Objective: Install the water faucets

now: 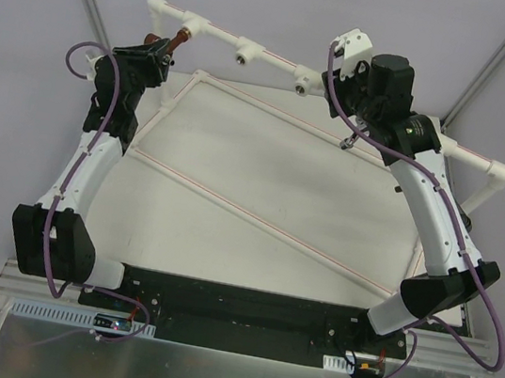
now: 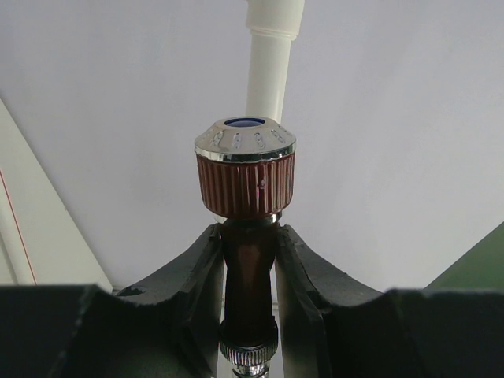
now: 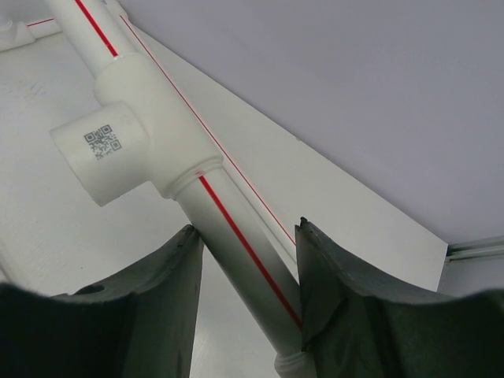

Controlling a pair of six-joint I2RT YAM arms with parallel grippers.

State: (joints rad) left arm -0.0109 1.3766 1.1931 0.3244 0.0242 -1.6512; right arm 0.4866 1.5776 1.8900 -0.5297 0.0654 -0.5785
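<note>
My left gripper (image 1: 164, 50) is shut on the reddish-brown faucet (image 1: 177, 43) and holds it at the far left, close to the leftmost white tee fitting (image 1: 193, 23). In the left wrist view the fingers (image 2: 197, 268) clamp the faucet's dark body (image 2: 246, 260) below its ribbed knob and chrome cap. A white pipe (image 2: 272, 63) stands behind it. My right gripper (image 1: 347, 53) is shut on the white red-striped pipe (image 3: 236, 236), just below a tee with a QR label (image 3: 118, 150). A small silver-grey metal piece (image 1: 346, 143), probably the second faucet, lies under the right arm.
The white pipe rail (image 1: 272, 59) runs along the back with three tee sockets, among them the middle one (image 1: 244, 52) and the right one (image 1: 304, 83). A thin pipe frame (image 1: 249, 212) lies flat across the table. An elbow pipe (image 1: 493, 173) is at the right.
</note>
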